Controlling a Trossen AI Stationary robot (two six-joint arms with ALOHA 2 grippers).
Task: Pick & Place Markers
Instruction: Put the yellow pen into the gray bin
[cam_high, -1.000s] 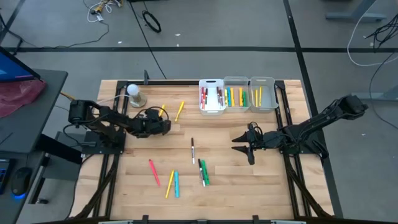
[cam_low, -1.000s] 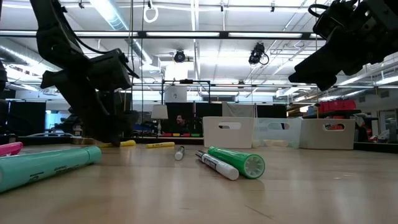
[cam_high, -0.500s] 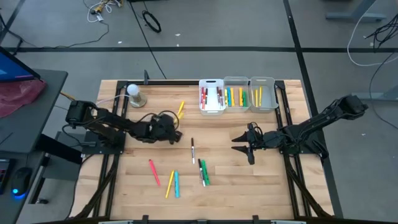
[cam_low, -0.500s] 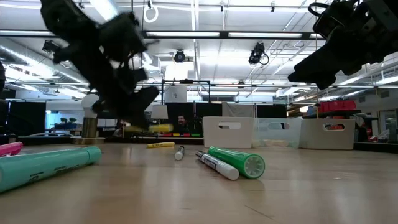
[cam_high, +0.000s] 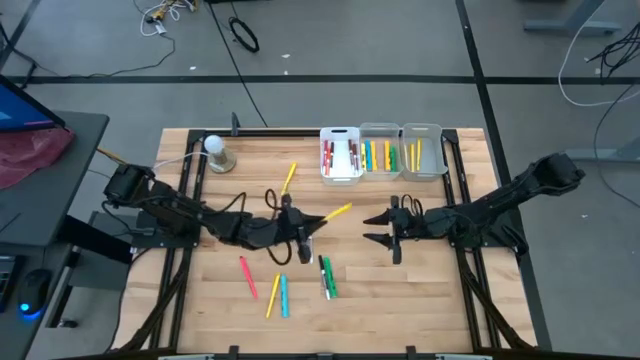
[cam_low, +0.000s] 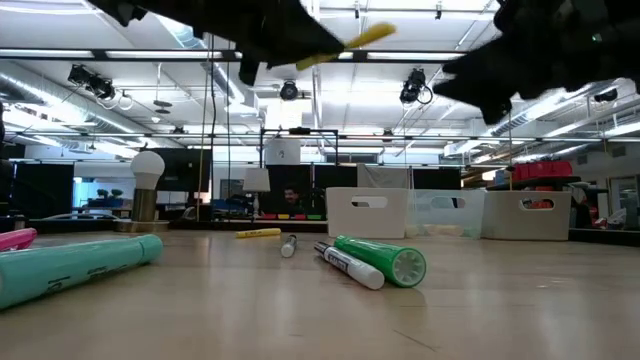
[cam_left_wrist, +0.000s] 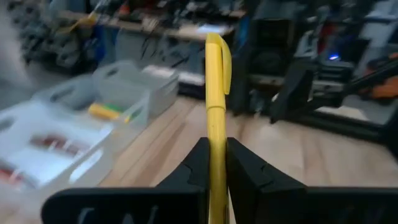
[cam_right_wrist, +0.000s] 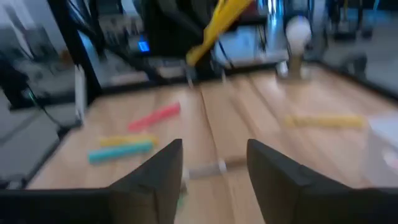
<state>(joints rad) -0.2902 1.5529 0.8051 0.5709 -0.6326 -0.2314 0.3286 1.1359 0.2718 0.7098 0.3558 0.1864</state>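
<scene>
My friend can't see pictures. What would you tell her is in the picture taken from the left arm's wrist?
The left gripper pinches a yellow marker that sticks straight out past its two dark fingers. Behind it are a wooden table and pale plastic bins with markers inside.

a wooden table (cam_high: 430, 290) fills the middle of the high view. three small rectangular bins (cam_high: 381, 152) sit side by side at its upper edge, right of centre. a white bulb-shaped object on a round base (cam_high: 217, 152) stands near the upper left corner. a coiled black cable (cam_high: 243, 34) lies on the grey floor above.
</scene>
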